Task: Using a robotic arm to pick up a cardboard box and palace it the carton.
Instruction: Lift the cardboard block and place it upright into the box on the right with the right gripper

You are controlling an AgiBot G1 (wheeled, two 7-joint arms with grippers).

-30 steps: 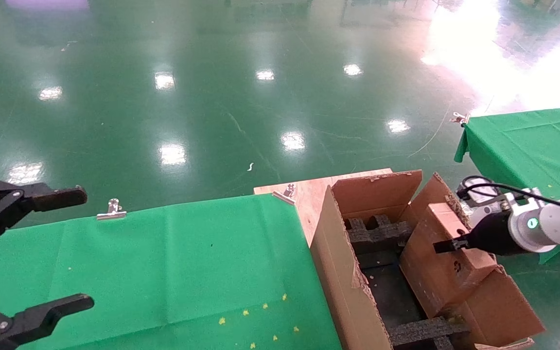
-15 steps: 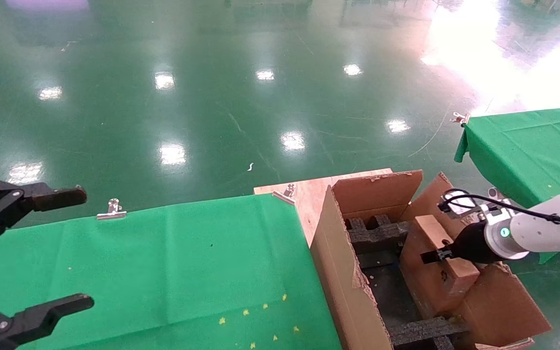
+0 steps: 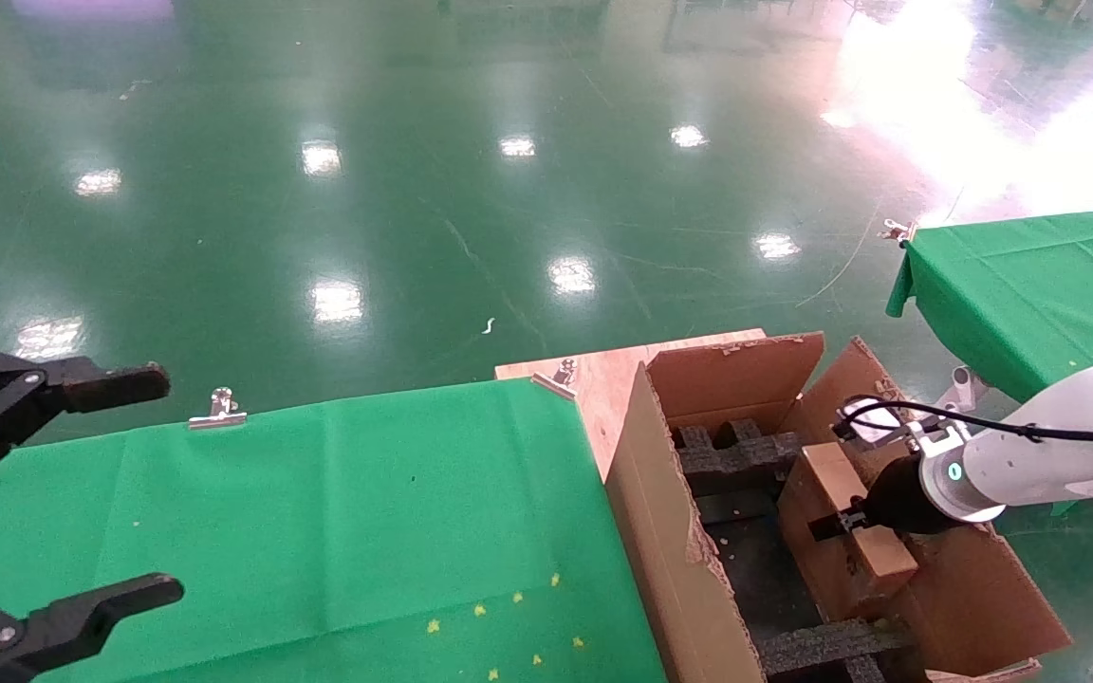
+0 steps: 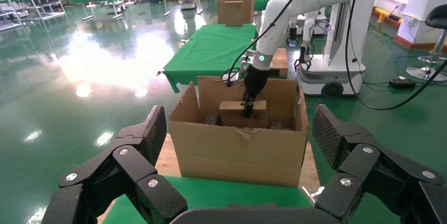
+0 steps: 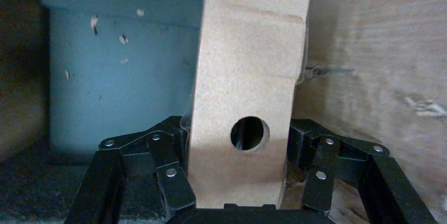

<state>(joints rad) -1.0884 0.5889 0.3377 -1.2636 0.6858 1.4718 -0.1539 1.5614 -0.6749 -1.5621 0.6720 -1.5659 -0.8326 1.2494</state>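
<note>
The white robotic arm (image 3: 1040, 465) reaches into the large torn-flapped carton (image 3: 670, 531) at the right. Its black right gripper (image 3: 841, 525) is shut on the small brown cardboard box (image 3: 836, 531) and holds it on edge inside the carton, against the right wall and between the black foam inserts (image 3: 736, 455). In the right wrist view the box (image 5: 245, 76) with its round hole fills the space between the fingers (image 5: 171, 182). The left wrist view shows the carton (image 4: 240, 145), the box (image 4: 234, 112) and the arm (image 4: 295, 8) from the side. My all-black left gripper (image 3: 53, 493) is open over the green table.
The green cloth table (image 3: 319, 531) lies left of the carton, held by metal clips (image 3: 217, 410). A bare wooden board (image 3: 603, 379) shows behind the carton. A second green table (image 3: 1030, 285) stands at the right. Glossy green floor lies beyond.
The right gripper has moved left and down with the cardboard box, lowering it deeper into the carton. The left gripper has not moved.
</note>
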